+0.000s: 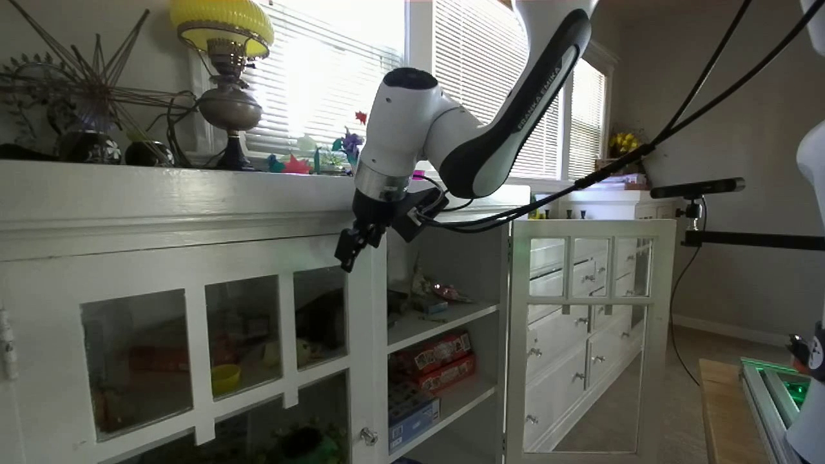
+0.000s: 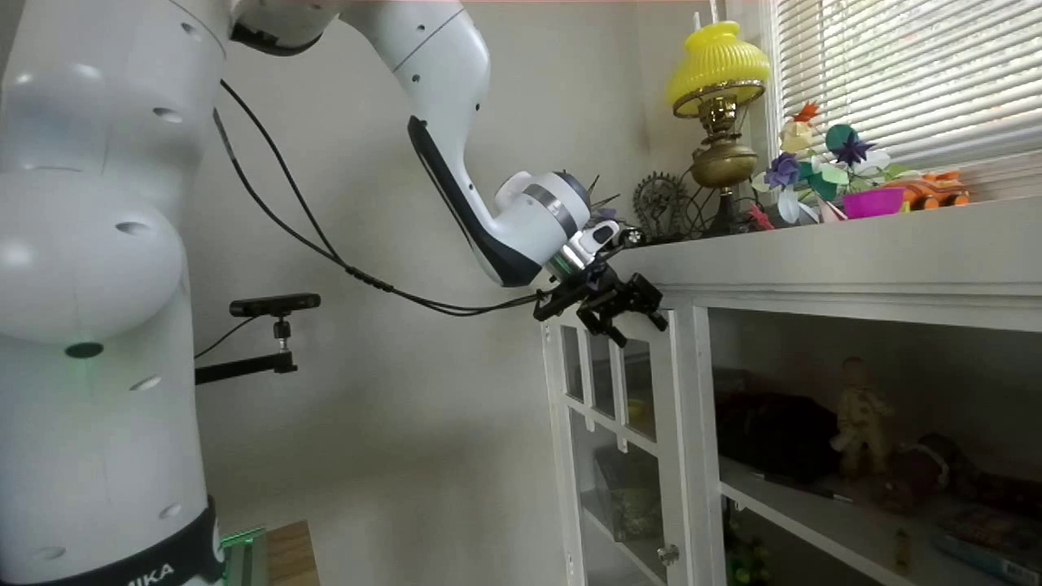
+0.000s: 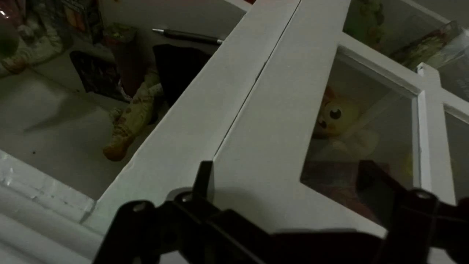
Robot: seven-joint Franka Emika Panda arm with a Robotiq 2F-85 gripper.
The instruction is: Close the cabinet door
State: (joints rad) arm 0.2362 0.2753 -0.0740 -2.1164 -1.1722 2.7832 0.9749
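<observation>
- The open cabinet door [image 1: 590,300] appears in an exterior view, swung out from the white cabinet [image 1: 161,200] at the far side of the opening with the shelves [image 1: 464,322].
- It stands upright, long axis vertical; one long edge meets the far side of the opening, while the free long edge points out into the room, away from the cabinet.
- Three small panes run in a row along its top, with taller glass below; white drawers [image 1: 561,406] show in that glass.
- The closed door [image 1: 245,283], on the near side of the opening, sits flush; its round knob [image 1: 368,436] is beside the opening.
- The gripper [image 2: 639,332] angles downward by the closed door's upper corner, well apart from the open one. Its fingers [image 3: 205,179] are spread, a clear gap between them; whether they touch the door I cannot tell.
- The arm [image 1: 528,109] reads "FRANKA EMIKA"; its base [image 2: 187,545] shows "MIKA".
- Red boxes [image 1: 445,374] lie stacked beside a blue box [image 1: 416,425], their printing too small to read.
</observation>
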